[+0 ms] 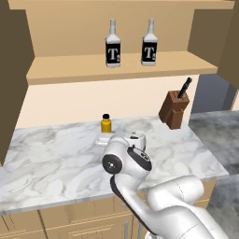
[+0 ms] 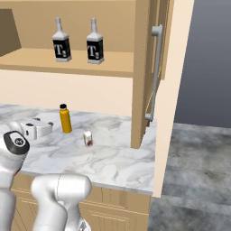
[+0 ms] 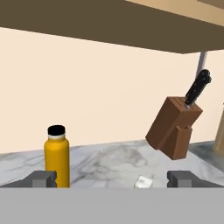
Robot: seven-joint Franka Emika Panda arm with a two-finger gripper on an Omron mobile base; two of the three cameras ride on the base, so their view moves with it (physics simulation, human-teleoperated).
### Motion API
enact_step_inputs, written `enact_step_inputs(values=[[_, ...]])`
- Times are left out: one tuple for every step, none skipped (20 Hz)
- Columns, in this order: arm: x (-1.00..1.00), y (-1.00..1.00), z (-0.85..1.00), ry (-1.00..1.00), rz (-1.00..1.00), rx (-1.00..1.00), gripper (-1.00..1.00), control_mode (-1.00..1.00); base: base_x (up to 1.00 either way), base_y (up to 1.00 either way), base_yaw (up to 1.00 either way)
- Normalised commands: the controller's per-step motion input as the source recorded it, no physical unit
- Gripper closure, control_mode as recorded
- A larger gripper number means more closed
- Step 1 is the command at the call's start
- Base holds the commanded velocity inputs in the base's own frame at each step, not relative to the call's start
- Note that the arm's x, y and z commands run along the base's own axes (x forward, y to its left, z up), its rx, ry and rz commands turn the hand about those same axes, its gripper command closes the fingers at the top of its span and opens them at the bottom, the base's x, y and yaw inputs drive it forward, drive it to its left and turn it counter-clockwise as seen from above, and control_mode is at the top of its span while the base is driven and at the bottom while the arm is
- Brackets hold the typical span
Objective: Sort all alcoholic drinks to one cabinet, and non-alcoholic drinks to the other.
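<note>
The orange bottle (image 2: 66, 119) stands upright on the marble tabletop (image 1: 56, 158), near the back wall, black cap on. In the left base view it is fully visible behind the arm; in the hand view its base is cut off at the lower edge. The two "T" bottles (image 1: 112, 45) (image 1: 149, 44) stand upright side by side, apart, on the long shelf of the wide cabinet (image 1: 70, 70), whose dark doors (image 1: 16, 70) stand swung out. The wide cabinet's right door, with its grey bar handle (image 2: 154, 72), hangs at the right end of the tabletop.

A small white carton (image 2: 88, 138) stands on the tabletop right of the orange bottle, clear of it; its marking is too small to read. A knife block (image 1: 174, 108), tilted, with one black-handled knife, sits near the back right corner.

The arm is folded low over the front of the tabletop, hand pointing toward the back wall. The claw (image 3: 113, 178) is spread wide and holds nothing; the orange bottle stands just beside the left fingertip (image 3: 43, 178), and contact cannot be judged.

Bare tabletop lies left of the bottle and along the front edge.
</note>
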Motion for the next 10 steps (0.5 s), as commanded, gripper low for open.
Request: enact_step_inputs(values=[[0.4, 0.0, -0.04, 0.02, 0.0, 0.0, -1.0, -1.0, 0.0, 0.0, 0.0], [0.44, 0.03, -0.05, 0.03, 0.0, 0.0, -1.0, -1.0, 0.0, 0.0, 0.0], [0.49, 0.04, -0.09, 0.02, 0.0, 0.0, -1.0, -1.0, 0.0, 0.0, 0.0], [0.5, 0.03, -0.11, 0.02, 0.0, 0.0, -1.0, -1.0, 0.0, 0.0, 0.0], [0.51, 0.02, -0.12, 0.01, 0.0, 0.0, -1.0, -1.0, 0.0, 0.0, 0.0], [0.58, 0.1, -0.12, 0.04, 0.0, 0.0, -1.0, -1.0, 0.0, 0.0, 0.0], [0.57, 0.12, -0.14, 0.05, 0.0, 0.0, -1.0, -1.0, 0.0, 0.0, 0.0], [0.52, 0.07, -0.16, 0.04, 0.0, 0.0, -1.0, -1.0, 0.0, 0.0, 0.0], [0.44, 0.08, -0.17, 0.05, 0.0, 0.0, -1.0, -1.0, 0.0, 0.0, 0.0], [0.4, 0.15, -0.2, 0.04, 0.0, 0.0, -1.0, -1.0, 0.0, 0.0, 0.0]])
